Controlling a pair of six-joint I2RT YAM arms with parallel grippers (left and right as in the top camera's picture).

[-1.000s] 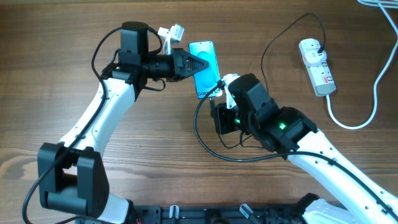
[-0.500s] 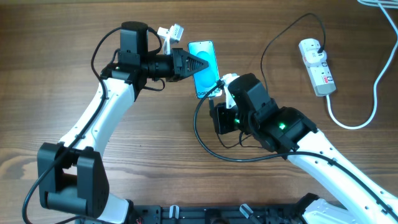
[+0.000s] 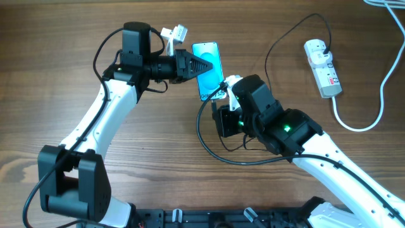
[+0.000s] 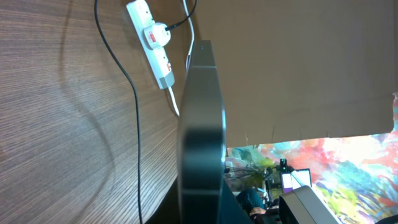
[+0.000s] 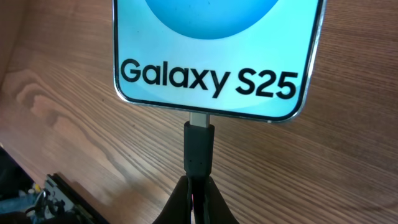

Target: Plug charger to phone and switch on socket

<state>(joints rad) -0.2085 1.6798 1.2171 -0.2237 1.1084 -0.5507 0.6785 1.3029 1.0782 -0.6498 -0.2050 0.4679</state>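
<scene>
My left gripper (image 3: 201, 65) is shut on the phone (image 3: 212, 79) and holds it above the table, teal screen up. In the left wrist view the phone (image 4: 202, 124) shows edge-on. My right gripper (image 3: 219, 103) is just below the phone's near end. It is shut on the charger's black plug tip (image 5: 199, 146). The tip's metal end meets the port in the phone's bottom edge (image 5: 205, 112), under the words "Galaxy S25". The right fingers (image 5: 199, 196) pinch the plug from behind. The thin black cable (image 3: 212, 149) loops under the right arm and runs to the white socket (image 3: 323, 66).
The socket (image 4: 152, 40) lies at the far right with a white plug in it. Its thick white cord (image 3: 373, 114) curves off toward the right edge. A small white camera mount sits on the left gripper. The table is brown wood.
My right gripper has shifted slightly left with the plug tip at the phone's end. The left arm and the phone have not moved.
</scene>
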